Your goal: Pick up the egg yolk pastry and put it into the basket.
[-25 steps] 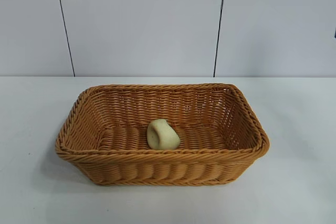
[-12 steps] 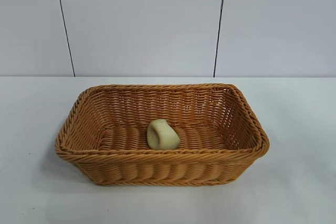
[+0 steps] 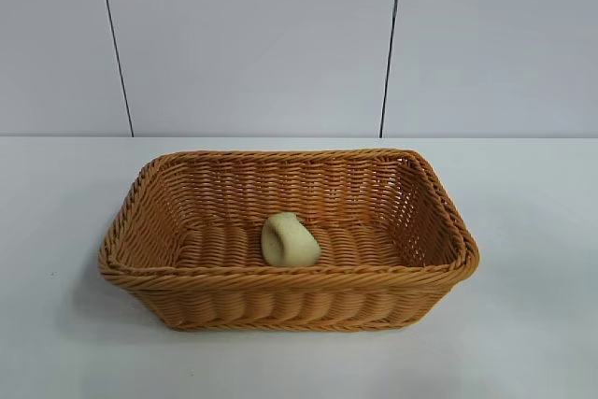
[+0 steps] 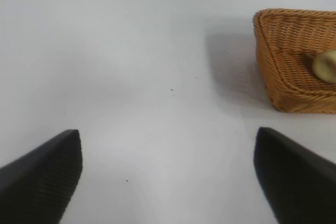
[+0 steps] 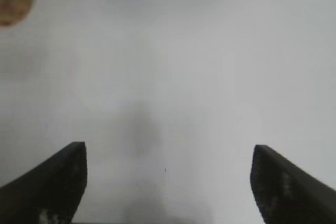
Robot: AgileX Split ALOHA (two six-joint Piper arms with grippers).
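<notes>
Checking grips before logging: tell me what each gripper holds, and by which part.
Nothing is held. The left gripper and the right gripper are both open over bare table. The egg yolk pastry lies inside the basket, untouched.

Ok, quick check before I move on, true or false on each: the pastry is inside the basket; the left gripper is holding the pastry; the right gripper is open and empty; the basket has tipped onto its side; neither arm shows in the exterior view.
1. The egg yolk pastry is inside the basket. True.
2. The left gripper is holding the pastry. False: its jaws stand wide open over bare table, with the basket off to one side.
3. The right gripper is open and empty. True.
4. The basket has tipped onto its side. False: it stands upright on the table.
5. Neither arm shows in the exterior view. True.
</notes>
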